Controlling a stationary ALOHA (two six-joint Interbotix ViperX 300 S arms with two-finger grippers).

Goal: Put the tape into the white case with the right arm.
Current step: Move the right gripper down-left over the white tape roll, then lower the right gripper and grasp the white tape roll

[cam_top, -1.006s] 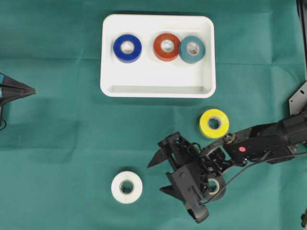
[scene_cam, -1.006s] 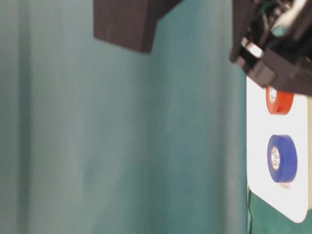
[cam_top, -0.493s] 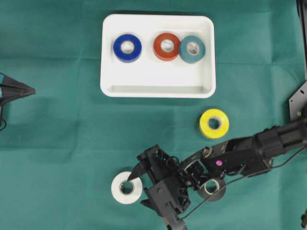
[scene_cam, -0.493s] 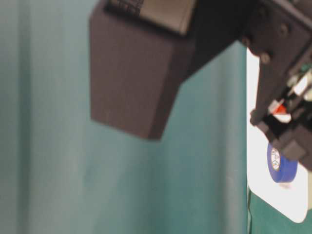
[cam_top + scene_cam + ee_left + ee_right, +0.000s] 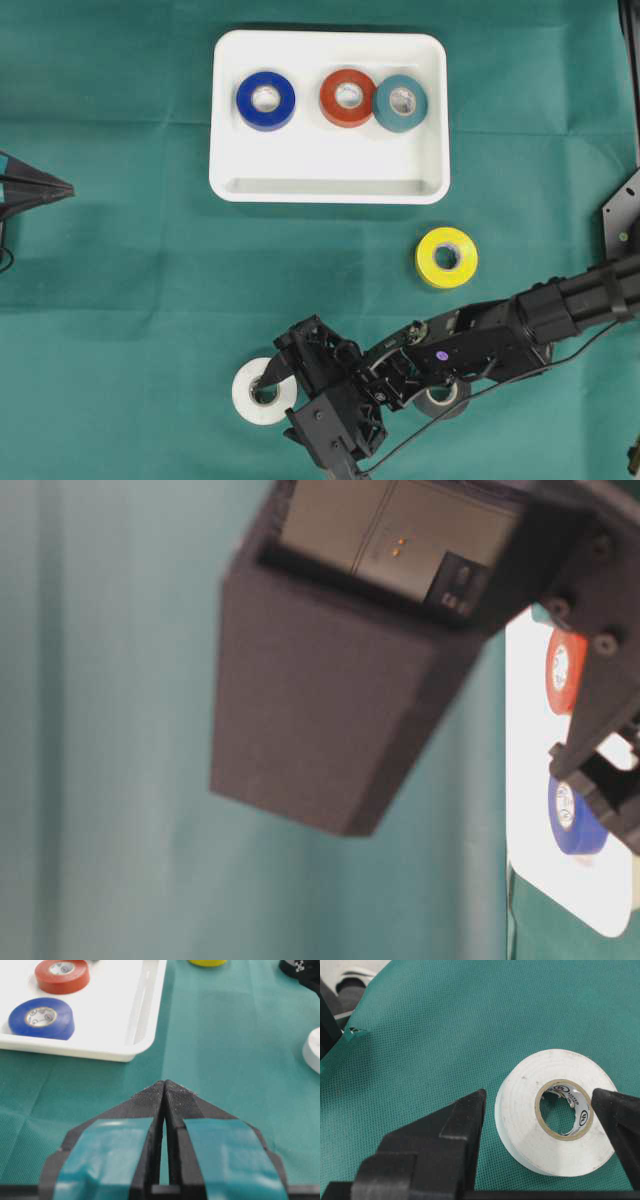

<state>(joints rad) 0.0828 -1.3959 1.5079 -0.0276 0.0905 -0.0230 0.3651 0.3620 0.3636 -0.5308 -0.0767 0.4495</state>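
Green cloth covers the table, where the right gripper (image 5: 540,1115), fingers apart, straddles one wall of the white tape (image 5: 262,392), well in front of the white case (image 5: 430,110); closing squarely should grip best.

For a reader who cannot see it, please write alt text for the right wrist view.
A white tape roll lies flat on green cloth, between the two black fingers of the open right end effector; neither finger grips it yet.
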